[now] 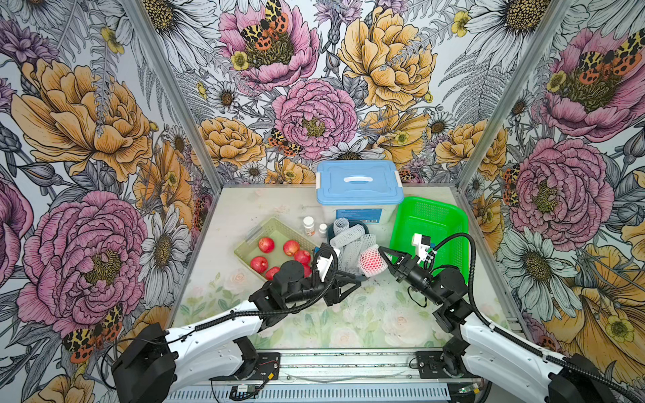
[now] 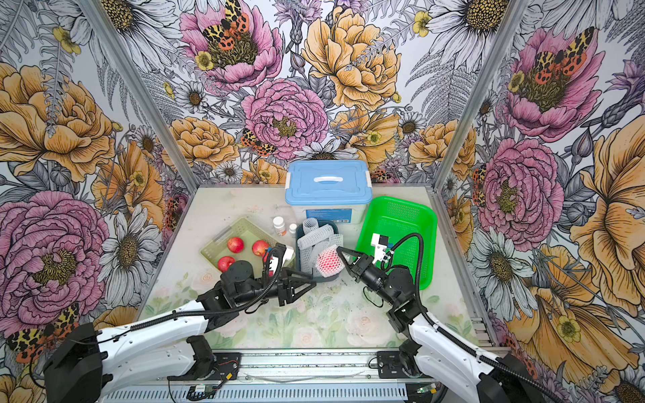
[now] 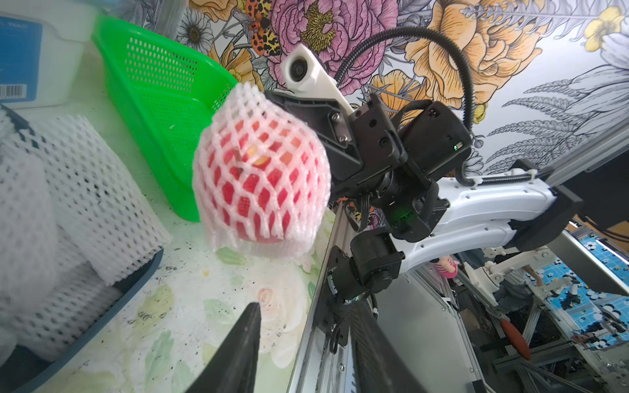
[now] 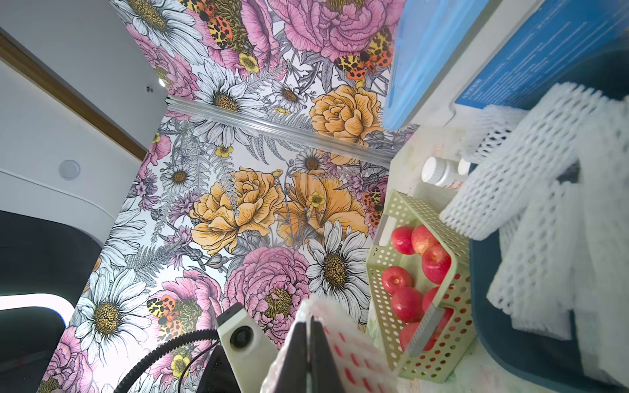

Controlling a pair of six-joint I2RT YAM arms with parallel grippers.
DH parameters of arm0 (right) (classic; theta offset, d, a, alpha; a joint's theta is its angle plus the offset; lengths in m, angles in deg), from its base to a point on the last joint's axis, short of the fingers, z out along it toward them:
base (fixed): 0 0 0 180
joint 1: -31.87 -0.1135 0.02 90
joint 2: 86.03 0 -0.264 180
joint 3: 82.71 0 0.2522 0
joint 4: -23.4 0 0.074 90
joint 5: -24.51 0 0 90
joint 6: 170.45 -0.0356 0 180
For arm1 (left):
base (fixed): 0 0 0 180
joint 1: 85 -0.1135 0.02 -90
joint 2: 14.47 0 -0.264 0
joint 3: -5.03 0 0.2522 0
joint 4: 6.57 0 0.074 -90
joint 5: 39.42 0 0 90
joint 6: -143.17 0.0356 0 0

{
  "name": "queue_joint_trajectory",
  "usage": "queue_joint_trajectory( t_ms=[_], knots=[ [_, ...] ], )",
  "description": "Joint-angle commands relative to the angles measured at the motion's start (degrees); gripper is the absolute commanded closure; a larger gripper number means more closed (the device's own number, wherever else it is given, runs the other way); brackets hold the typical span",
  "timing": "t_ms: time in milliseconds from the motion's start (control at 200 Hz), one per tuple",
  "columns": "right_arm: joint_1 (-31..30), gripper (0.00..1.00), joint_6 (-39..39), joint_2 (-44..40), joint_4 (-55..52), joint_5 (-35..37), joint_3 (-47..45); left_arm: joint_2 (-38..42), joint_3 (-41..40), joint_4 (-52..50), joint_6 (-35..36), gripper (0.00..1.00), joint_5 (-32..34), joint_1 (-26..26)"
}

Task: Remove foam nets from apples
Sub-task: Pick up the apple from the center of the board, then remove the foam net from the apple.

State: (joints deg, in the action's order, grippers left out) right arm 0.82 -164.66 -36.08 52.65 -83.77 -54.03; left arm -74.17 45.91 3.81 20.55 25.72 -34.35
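With both arms reaching in from the near edge, the left gripper (image 1: 356,283) sits closest, well above the table (image 1: 384,314). Its jaws are partly apart with nothing between them, and the left wrist view shows both fingers clear of the fruit. Just beyond it hangs the netted apple (image 1: 372,263), lifted off the table at the near right corner of the dark blue bin (image 4: 503,340). The foam net (image 3: 218,190) wraps the whole fruit, with red skin showing through the diamond holes. The right gripper (image 1: 383,250) comes in from the right. Its jaws are fully closed, pinching the net's frilly end, and the right wrist view shows white mesh squeezed between the fingers. It grips mesh only; I can't tell whether the fingers touch the apple itself. The bin behind holds a pile of empty foam nets (image 1: 349,240), some draped over its rim. Left of the bin is a beige perforated tray (image 1: 275,226) with several bare apples (image 1: 266,245), some hidden by the left arm in both top views. Two white pill bottles (image 1: 308,225) stand just past the tray. The green basket (image 1: 436,216) is on the right, behind the right arm. A blue-lidded box (image 1: 359,181) is farthest back, against the wall.
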Motion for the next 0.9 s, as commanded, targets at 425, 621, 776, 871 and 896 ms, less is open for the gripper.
queue_joint_trajectory(
  t_ms=[425,621,776,871,896],
  knots=[
    [-2.2,1.00,-0.1,2.4,5.4,0.0,4.5,-1.1,-1.1,8.1,-3.4,0.69,5.5,-2.1],
    [-3.2,1.00,0.1,4.5,7.7,0.3,4.6,-1.1,-0.9,8.5,-3.4,0.72,5.0,-2.7],
    [-3.8,1.00,-0.1,6.1,9.9,0.4,5.0,-2.1,-0.6,8.9,-3.6,0.72,4.4,-2.8],
    [-4.2,1.00,0.0,6.7,10.1,0.3,5.3,-2.5,-0.5,9.7,-3.8,0.72,4.2,-3.0],
    [-4.4,1.00,-0.1,6.9,10.4,0.2,5.3,-2.5,-0.4,9.7,-3.8,0.72,4.2,-3.1]
  ],
)
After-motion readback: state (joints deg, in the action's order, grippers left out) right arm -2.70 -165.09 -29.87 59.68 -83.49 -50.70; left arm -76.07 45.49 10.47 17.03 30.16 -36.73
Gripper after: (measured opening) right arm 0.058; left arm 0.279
